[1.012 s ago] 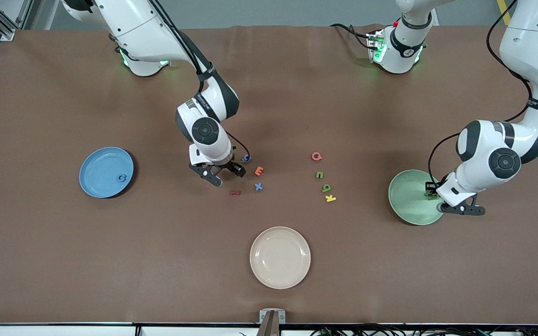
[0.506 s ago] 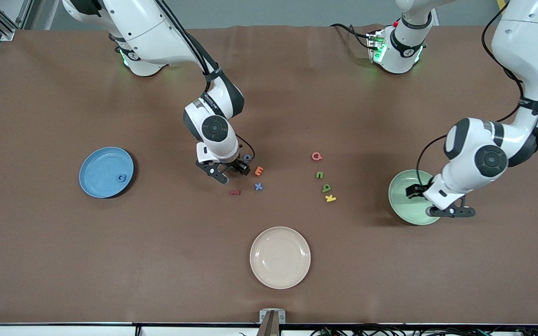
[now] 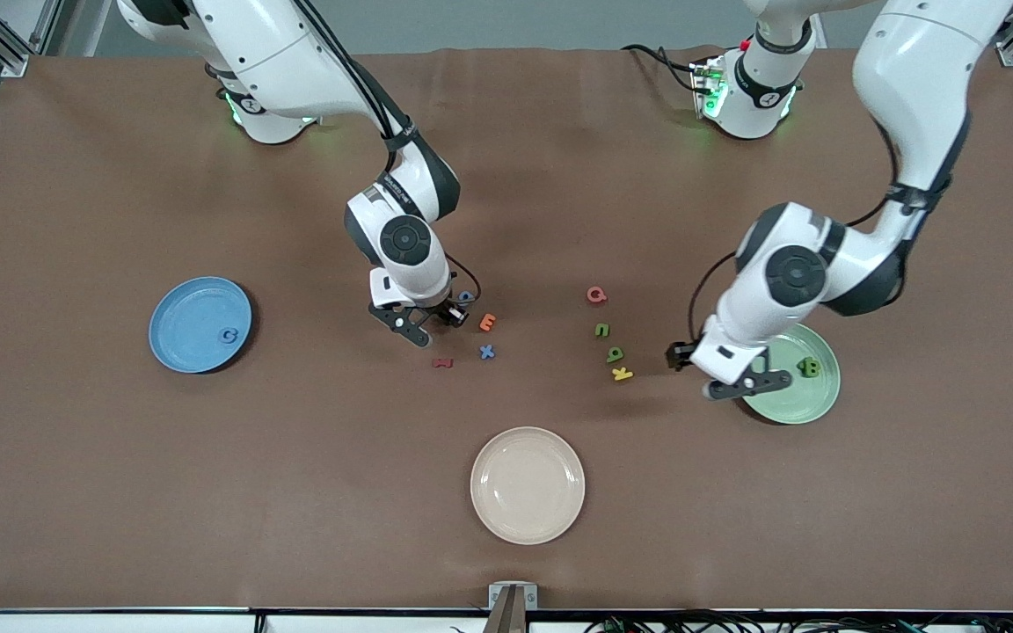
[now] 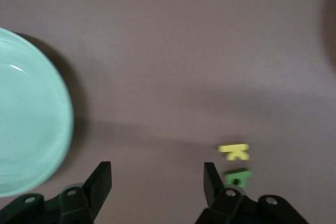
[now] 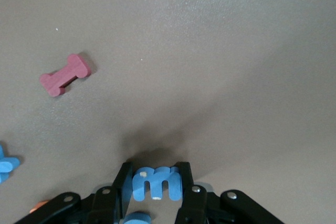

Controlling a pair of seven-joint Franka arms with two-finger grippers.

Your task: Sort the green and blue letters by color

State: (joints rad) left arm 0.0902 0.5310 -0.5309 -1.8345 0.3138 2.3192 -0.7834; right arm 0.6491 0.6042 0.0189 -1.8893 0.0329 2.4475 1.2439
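Partly sorted. All places given from the round cream plate.

- **Done:** one small flat blue foam letter on the round blue plate, toward the right arm's end. One dark green foam piece on the pale green plate, toward the left arm's end. Can't tell if single or two.
- **In hand:** right end effector pinched narrow on the held blue letter, low over the bench.
- **Left to do:** loose blue letter, blue X and two loose green letters, all farther from the camera than the cream plate.
- **Left end effector**: wide, empty, over bench between green plate and yellow K.
- **Count:** blue 4, green 3 seen, plates 3. One each of yellow, orange E, red I, pink Q.
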